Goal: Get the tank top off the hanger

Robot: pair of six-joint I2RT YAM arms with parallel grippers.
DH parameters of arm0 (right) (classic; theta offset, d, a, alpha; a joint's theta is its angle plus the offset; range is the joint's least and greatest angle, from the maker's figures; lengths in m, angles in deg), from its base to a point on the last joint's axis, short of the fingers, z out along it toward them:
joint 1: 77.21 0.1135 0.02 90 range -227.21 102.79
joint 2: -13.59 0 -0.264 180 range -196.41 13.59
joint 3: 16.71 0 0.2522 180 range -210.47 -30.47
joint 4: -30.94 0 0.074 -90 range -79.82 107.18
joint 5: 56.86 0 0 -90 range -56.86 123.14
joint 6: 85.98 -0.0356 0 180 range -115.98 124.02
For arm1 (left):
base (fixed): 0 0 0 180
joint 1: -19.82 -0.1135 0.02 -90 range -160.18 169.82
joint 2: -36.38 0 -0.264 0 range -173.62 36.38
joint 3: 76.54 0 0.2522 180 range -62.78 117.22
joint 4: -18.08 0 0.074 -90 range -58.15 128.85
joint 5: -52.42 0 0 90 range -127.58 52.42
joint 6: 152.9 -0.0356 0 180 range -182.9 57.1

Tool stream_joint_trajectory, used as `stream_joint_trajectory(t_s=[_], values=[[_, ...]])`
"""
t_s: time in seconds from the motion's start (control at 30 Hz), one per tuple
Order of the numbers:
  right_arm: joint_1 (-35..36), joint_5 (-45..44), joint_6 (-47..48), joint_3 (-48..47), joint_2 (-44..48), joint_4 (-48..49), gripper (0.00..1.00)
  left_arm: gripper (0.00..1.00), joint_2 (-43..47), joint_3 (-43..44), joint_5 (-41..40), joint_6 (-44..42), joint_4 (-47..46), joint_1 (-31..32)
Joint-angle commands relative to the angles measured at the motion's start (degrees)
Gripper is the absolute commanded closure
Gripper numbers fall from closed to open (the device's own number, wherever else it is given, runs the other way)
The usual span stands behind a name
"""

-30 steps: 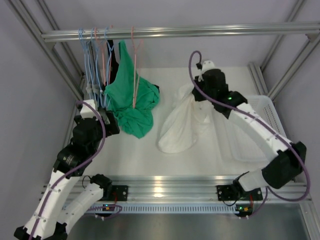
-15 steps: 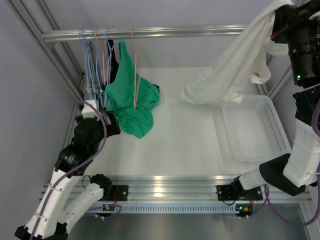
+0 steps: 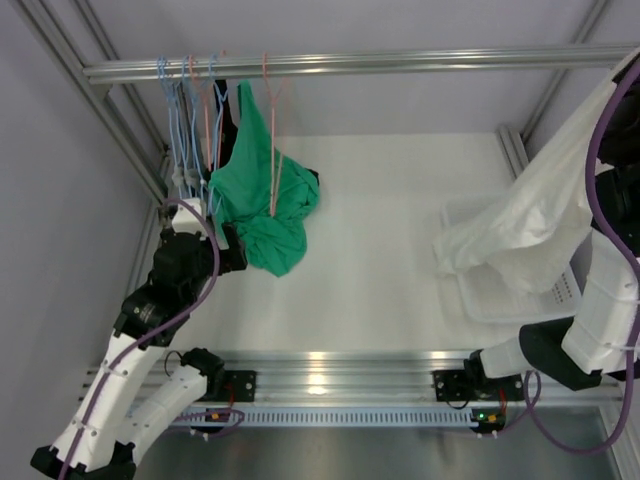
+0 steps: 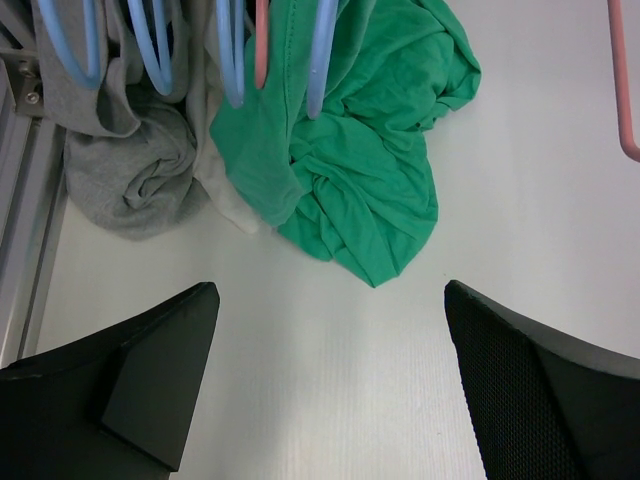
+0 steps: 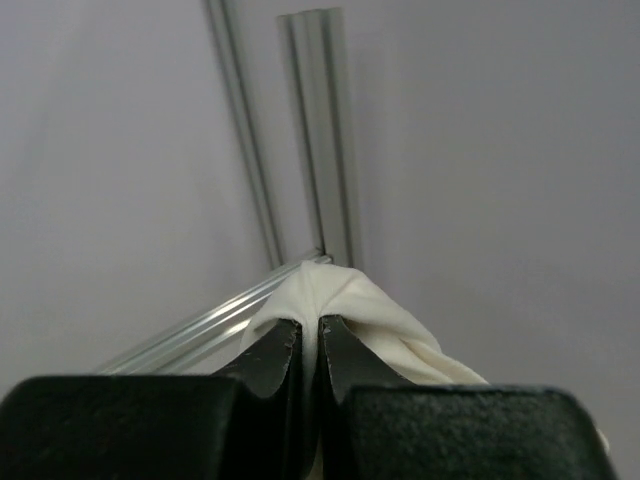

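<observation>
The white tank top [image 3: 530, 220] hangs free of any hanger from the top right corner down onto the basket. My right gripper [image 5: 310, 325] is shut on a bunched fold of it [image 5: 340, 295], high up near the frame; in the top view the gripper itself is out of the picture. A thin pale pink hanger [image 3: 268, 120] hangs on the rail in front of the green garment, with no white fabric on it; its lower bend shows in the left wrist view [image 4: 622, 80]. My left gripper [image 4: 328, 300] [image 3: 225, 250] is open and empty, low over the table near the green garment.
A white perforated basket [image 3: 556, 291] sits at the right under the tank top's hem. A green garment [image 3: 265, 215], a grey one [image 4: 130, 170], light blue hangers [image 3: 180, 110] and another pink one crowd the rail's [image 3: 400, 63] left end.
My right arm lifted the tank top off the table, swung it up and to the right, and its lower part now drapes over the basket. The left arm barely moved.
</observation>
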Motion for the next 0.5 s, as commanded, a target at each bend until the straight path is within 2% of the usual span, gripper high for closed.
stream_joint_trajectory(t_s=[0.0, 0.1, 0.23, 0.27, 0.37, 0.47], values=[[-3.3, -8.2, 0.6, 1.1, 1.1, 6.6, 1.0, 0.01, -0.5, -0.5, 1.5, 0.2, -3.2, -0.2], [-6.0, -12.9, 0.5, 3.3, 0.3, 6.5, 1.0, 0.01, -0.2, -0.7, 1.9, 0.2, -3.3, -0.3], [-6.5, -7.9, -3.5, 18.4, 4.6, 6.3, 1.0, 0.01, -0.2, -0.6, 2.4, 0.1, -3.3, -0.2], [-6.5, -4.8, -6.5, 25.8, 6.0, 6.3, 1.0, 0.01, -0.1, -0.7, 2.4, 0.1, -3.3, -0.2], [-6.5, 2.9, -11.4, 35.4, 10.1, 6.2, 1.0, 0.01, 0.1, -0.7, 2.5, 0.1, -3.3, -0.2], [-6.5, 7.7, -13.8, 40.6, 11.2, 6.2, 1.0, 0.01, 0.0, -0.8, 2.7, 0.0, -3.3, -0.2]])
